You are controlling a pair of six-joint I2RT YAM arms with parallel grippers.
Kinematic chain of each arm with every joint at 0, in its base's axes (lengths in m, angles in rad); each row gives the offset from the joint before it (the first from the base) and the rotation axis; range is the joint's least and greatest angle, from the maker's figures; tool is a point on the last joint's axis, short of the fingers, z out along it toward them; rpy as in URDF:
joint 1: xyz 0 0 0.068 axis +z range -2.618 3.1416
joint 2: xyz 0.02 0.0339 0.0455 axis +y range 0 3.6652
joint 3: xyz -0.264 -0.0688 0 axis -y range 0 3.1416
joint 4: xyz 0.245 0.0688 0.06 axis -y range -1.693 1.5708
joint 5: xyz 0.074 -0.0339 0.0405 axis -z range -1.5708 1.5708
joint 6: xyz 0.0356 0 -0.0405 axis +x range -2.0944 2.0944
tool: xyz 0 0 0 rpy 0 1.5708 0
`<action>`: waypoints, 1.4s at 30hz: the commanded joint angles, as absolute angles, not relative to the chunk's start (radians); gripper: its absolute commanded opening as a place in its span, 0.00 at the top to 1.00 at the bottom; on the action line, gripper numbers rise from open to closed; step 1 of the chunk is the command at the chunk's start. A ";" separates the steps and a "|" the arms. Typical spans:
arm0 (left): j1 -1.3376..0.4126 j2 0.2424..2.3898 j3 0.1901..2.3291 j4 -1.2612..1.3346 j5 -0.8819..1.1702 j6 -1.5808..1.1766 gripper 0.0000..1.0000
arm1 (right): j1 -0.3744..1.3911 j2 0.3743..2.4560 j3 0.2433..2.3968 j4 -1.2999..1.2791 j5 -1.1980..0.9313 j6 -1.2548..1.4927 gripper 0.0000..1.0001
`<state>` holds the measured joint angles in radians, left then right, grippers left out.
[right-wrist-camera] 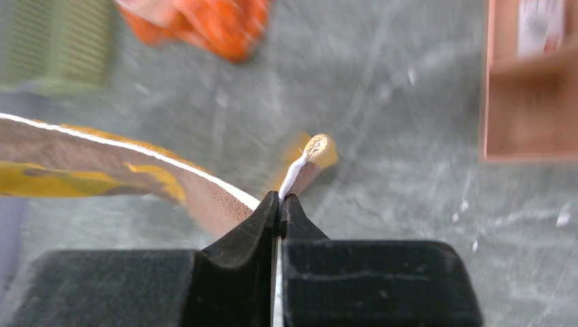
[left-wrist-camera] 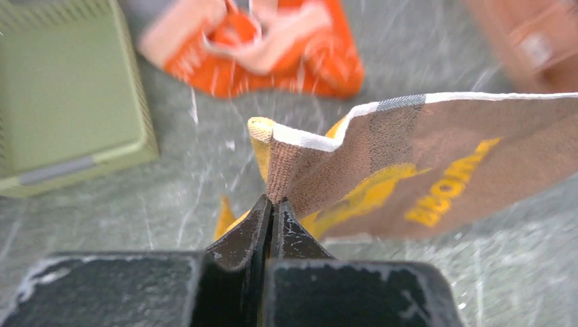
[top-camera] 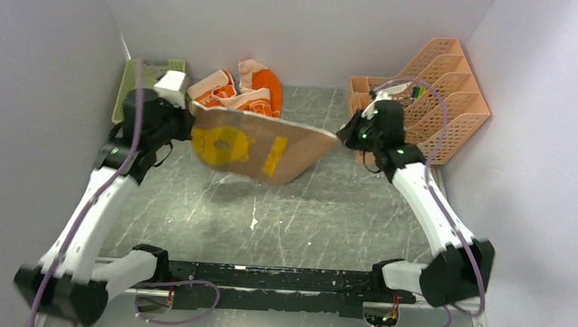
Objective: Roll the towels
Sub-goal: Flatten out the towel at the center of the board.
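The smaller towel [top-camera: 257, 146] is brown on the side I see, with mustard-yellow print and a white edge. It hangs stretched in the air between both grippers, above the table's middle. My left gripper [top-camera: 191, 108] is shut on its left top corner, as the left wrist view [left-wrist-camera: 274, 201] shows, with the cloth [left-wrist-camera: 422, 170] running off to the right. My right gripper [top-camera: 341, 136] is shut on the right top corner, as the right wrist view [right-wrist-camera: 279, 197] shows, with the cloth [right-wrist-camera: 102, 163] running off to the left. The orange towel [top-camera: 241, 88] lies crumpled at the back centre.
A green mesh basket [top-camera: 143, 86] stands at the back left, close behind the left gripper. A peach file rack [top-camera: 426, 96] stands at the back right, just behind the right gripper. Grey walls enclose the marbled table [top-camera: 306, 210].
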<state>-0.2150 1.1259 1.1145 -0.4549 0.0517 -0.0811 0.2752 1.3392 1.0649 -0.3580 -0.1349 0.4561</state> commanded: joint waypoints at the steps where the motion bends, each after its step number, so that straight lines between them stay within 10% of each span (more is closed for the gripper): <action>1: -0.207 0.873 1.105 -0.440 0.014 -0.174 0.93 | 0.287 1.147 1.153 -0.448 -0.185 0.443 1.00; 12: -0.207 0.435 0.993 -0.715 -0.011 -0.315 0.93 | 0.311 0.836 1.033 -0.638 -0.231 0.453 1.00; 23: -0.207 1.006 0.982 -0.474 -0.187 -0.306 0.92 | 0.311 1.311 1.112 -0.246 -0.188 0.501 1.00; 26: -0.207 1.162 1.065 -0.432 -0.331 -0.305 0.62 | 0.311 1.557 1.273 -0.186 -0.231 0.463 0.58; 32: -0.206 1.217 1.151 -0.490 -0.354 -0.277 0.17 | 0.309 1.546 1.242 -0.158 -0.163 0.377 0.31; 37: -0.207 1.128 0.949 -0.501 -0.129 -0.338 0.03 | 0.318 1.429 0.945 -0.087 -0.260 0.473 0.40; 42: -0.207 1.001 0.710 -0.390 -0.023 -0.496 0.20 | 0.373 1.381 0.701 -0.021 -0.286 0.522 0.60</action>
<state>-0.2119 1.0649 0.8448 -0.4572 -0.1452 -0.3763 0.3351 1.3811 0.8398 -0.0723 -0.2447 0.4751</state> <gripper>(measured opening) 0.860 0.496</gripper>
